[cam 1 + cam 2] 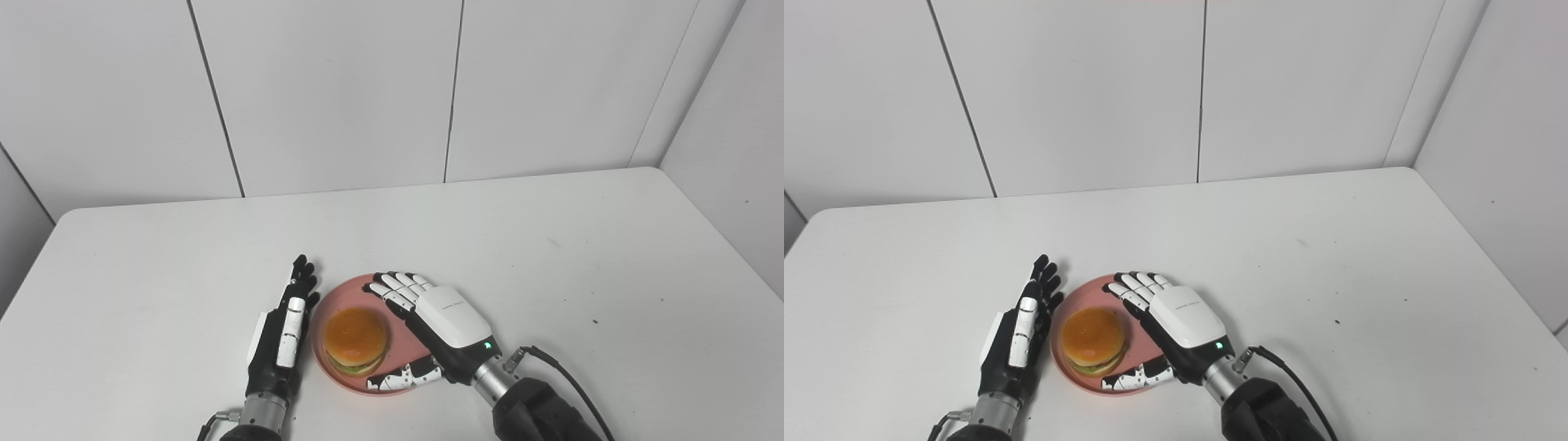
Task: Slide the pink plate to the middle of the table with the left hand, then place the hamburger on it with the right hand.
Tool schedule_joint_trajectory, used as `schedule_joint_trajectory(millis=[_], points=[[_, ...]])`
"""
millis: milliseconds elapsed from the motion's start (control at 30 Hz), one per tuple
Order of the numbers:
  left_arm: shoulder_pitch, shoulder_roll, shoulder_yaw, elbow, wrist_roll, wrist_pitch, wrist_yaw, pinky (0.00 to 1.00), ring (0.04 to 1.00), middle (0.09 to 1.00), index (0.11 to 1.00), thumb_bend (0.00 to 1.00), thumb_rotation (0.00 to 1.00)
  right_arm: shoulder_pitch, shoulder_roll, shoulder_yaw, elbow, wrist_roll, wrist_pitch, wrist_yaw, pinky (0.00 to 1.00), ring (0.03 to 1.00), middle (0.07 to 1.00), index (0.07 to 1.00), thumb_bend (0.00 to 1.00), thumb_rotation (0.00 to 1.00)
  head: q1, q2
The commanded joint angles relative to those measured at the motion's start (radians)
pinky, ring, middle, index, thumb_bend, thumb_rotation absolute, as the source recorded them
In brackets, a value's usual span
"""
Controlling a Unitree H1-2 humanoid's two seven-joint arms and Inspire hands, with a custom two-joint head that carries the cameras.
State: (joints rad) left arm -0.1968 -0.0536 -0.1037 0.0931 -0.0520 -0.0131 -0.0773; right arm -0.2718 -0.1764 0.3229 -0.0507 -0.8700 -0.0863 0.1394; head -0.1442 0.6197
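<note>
Round toy hamburger (355,340) sits on round pink plate (343,294) on white desk (551,275). My right hand (438,324) spread beside it, empty. My left hand (283,334) flat-fingered, apart, at plate's left rim.

Both views look down from the robot's head, side by side, facing the far wall (331,92); they share nearly the whole table (1274,245), seen close

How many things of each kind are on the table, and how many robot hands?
Plates: 1, the pink plate
Hamburgers: 1, the hamburger, sitting on the plate
Robot hands: 2, the left hand and the right hand, both open
Total: 4
</note>
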Motion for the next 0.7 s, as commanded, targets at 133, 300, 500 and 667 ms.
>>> schedule_joint_trajectory(millis=[133,300,500,667], points=[[0.031,-0.004,-0.019,0.033,-0.003,0.025,-0.025,0.98,1.000,1.000,1.000,0.66,1.00,-0.032,0.003,-0.013,-0.036,0.022,0.009,-0.014,0.98,0.975,0.967,0.914,0.60,0.52,0.001,-0.001],[0.029,-0.007,-0.018,0.034,-0.002,0.022,-0.022,0.98,1.000,1.000,1.000,0.66,1.00,-0.027,0.017,-0.033,-0.036,0.061,0.010,-0.027,0.97,0.967,0.967,0.925,0.60,0.52,0.004,-0.001],[0.031,-0.009,-0.018,0.033,0.015,0.013,-0.009,0.98,1.000,1.000,1.000,0.64,1.00,-0.018,0.059,-0.086,0.002,0.195,-0.076,-0.138,0.89,0.930,0.961,0.949,0.64,0.55,0.006,-0.006],[0.031,-0.009,-0.013,0.028,0.010,0.020,-0.014,1.00,1.000,1.000,1.000,0.66,1.00,-0.013,0.087,-0.118,0.022,0.273,-0.125,-0.223,0.85,0.964,0.990,0.989,0.64,0.75,0.007,-0.007]])
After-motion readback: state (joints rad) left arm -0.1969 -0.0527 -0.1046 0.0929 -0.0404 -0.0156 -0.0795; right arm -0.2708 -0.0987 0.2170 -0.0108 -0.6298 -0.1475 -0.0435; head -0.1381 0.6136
